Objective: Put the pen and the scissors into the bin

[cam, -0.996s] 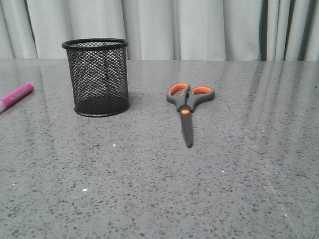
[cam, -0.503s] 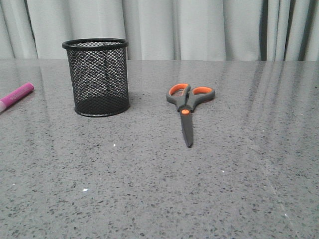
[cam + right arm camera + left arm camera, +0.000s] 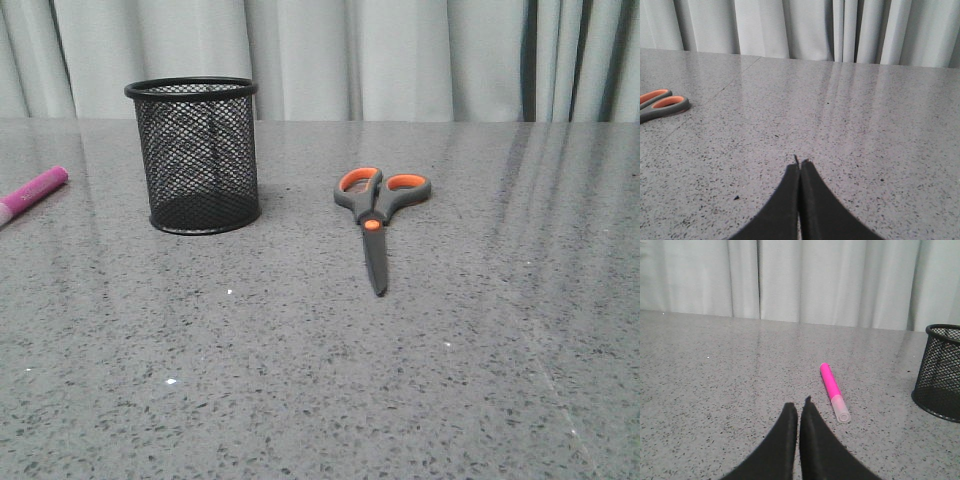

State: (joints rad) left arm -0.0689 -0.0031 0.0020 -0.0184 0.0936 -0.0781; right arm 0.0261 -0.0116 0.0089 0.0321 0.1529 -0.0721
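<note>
Pen (image 3: 32,191) label is perhaps print (too blurred); both grippers (image 3: 798,407) (image 3: 799,163) closed, empty.

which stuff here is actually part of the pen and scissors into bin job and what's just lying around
Part of the job:
- pen, lying on the table, left of the bin
- scissors, flat on the table, closed
- bin, upright

Just there:
- table
- curtain
No loose clutter visible.
</note>
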